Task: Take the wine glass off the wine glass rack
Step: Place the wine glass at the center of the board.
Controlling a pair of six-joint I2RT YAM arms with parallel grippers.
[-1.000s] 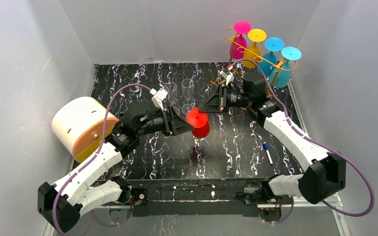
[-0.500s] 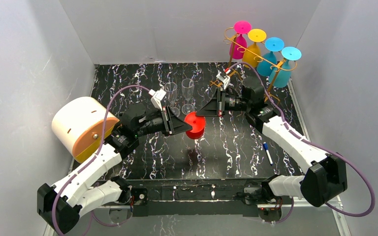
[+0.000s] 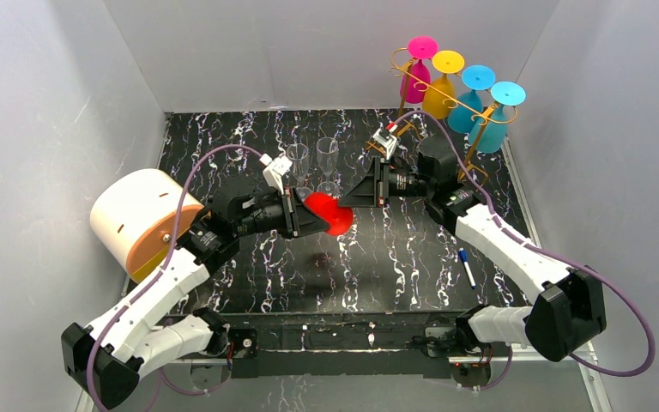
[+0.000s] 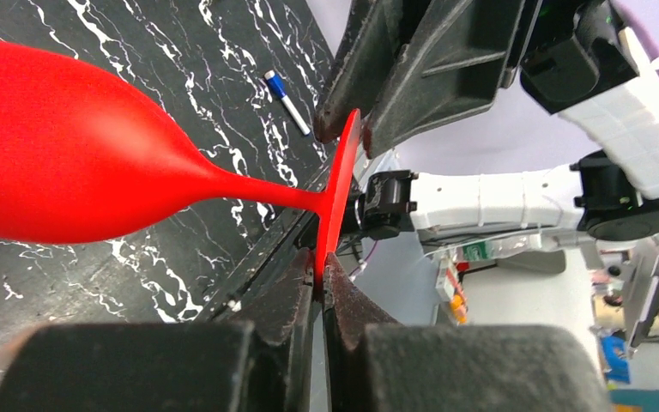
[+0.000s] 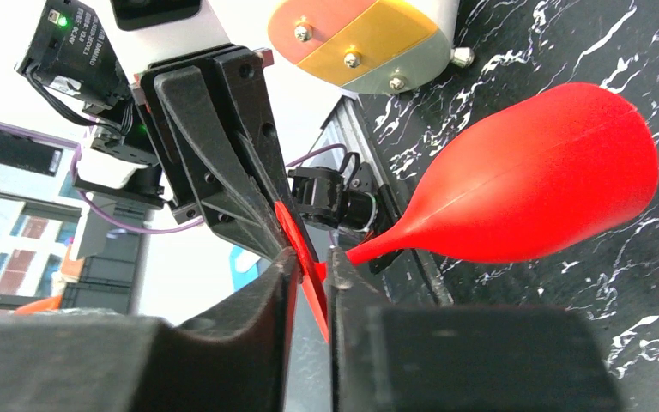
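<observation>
Two pincers meet at the flat foot of the red wine glass (image 4: 77,154), which hangs upside down above the middle of the surface (image 3: 395,266), well apart from the wine glass rack (image 3: 480,133) at the far right corner. We see the left pincer (image 4: 319,273) pinching the foot's rim, while the right pincer (image 5: 311,262) stands slightly spread around the opposite rim.

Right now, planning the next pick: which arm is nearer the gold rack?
Right. The right arm passes close beside the rack; the left arm lies farther left, beyond the red wine glass.
</observation>
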